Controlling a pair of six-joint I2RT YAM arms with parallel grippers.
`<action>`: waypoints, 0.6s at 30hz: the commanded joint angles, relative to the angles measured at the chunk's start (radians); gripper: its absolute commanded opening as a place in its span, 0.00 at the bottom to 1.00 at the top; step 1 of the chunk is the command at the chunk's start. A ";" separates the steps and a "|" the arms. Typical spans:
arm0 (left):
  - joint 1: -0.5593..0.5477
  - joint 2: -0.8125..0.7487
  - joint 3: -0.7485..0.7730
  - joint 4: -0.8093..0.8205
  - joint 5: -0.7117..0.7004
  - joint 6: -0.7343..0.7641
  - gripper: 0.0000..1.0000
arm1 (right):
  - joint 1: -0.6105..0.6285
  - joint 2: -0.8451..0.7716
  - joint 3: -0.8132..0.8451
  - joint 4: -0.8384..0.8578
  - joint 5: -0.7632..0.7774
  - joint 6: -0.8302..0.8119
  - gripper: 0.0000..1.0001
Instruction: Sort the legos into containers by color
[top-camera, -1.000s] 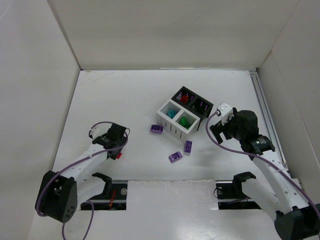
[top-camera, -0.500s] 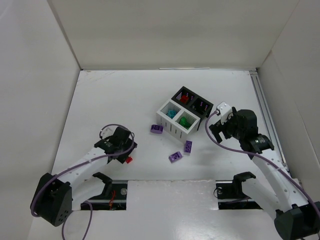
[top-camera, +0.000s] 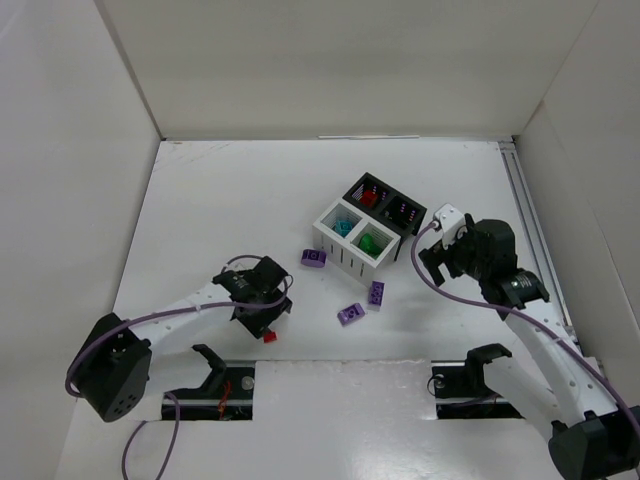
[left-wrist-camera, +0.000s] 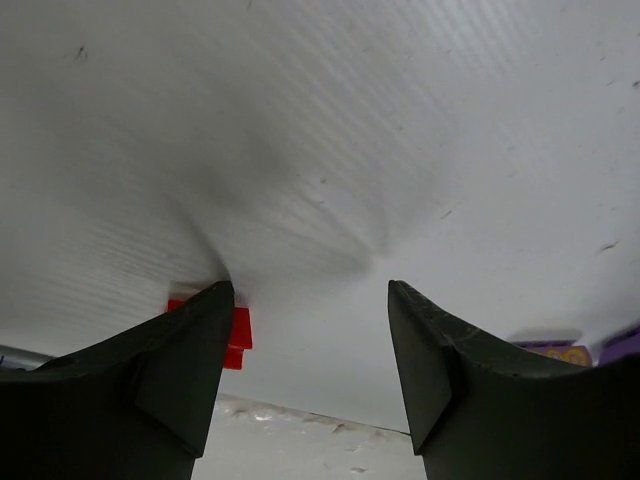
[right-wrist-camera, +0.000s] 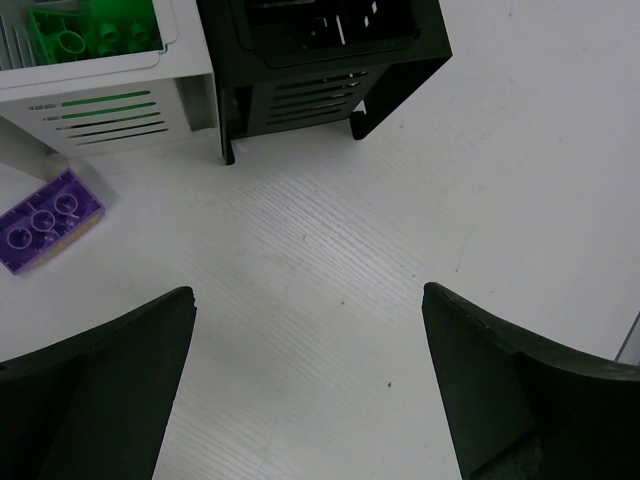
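The containers (top-camera: 352, 258) stand right of centre: two white bins holding teal and green legos, two black bins, one holding a red one, the other empty. Three purple legos lie loose in front of them (top-camera: 313, 258), (top-camera: 376, 293), (top-camera: 350, 314). A red lego (top-camera: 269, 337) lies near the table's front edge. My left gripper (top-camera: 268, 318) is open just over it. In the left wrist view the red lego (left-wrist-camera: 240, 335) sits against the left fingertip (left-wrist-camera: 205, 330), and the gap between the jaws (left-wrist-camera: 310, 290) is empty. My right gripper (top-camera: 435, 265) is open and empty, right of the bins.
The right wrist view shows my right gripper (right-wrist-camera: 308, 295) over bare table, with a black bin (right-wrist-camera: 320, 60), the white bin with green legos (right-wrist-camera: 110, 110) and one purple lego (right-wrist-camera: 48, 218) ahead. White walls enclose the table. A rail (top-camera: 530, 225) runs along the right side.
My left arm has swept to the right along the near edge, and the red lego has moved right and nearer with it. The right arm has not moved.
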 joint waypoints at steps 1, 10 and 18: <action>-0.052 0.019 0.029 -0.150 -0.024 -0.075 0.60 | 0.008 -0.021 0.006 0.050 -0.010 0.005 1.00; -0.145 0.070 0.195 -0.289 -0.208 -0.248 0.70 | 0.008 -0.021 -0.003 0.068 -0.030 0.005 1.00; -0.164 0.133 0.220 -0.406 -0.175 -0.209 0.71 | 0.008 -0.021 -0.003 0.059 -0.021 0.005 1.00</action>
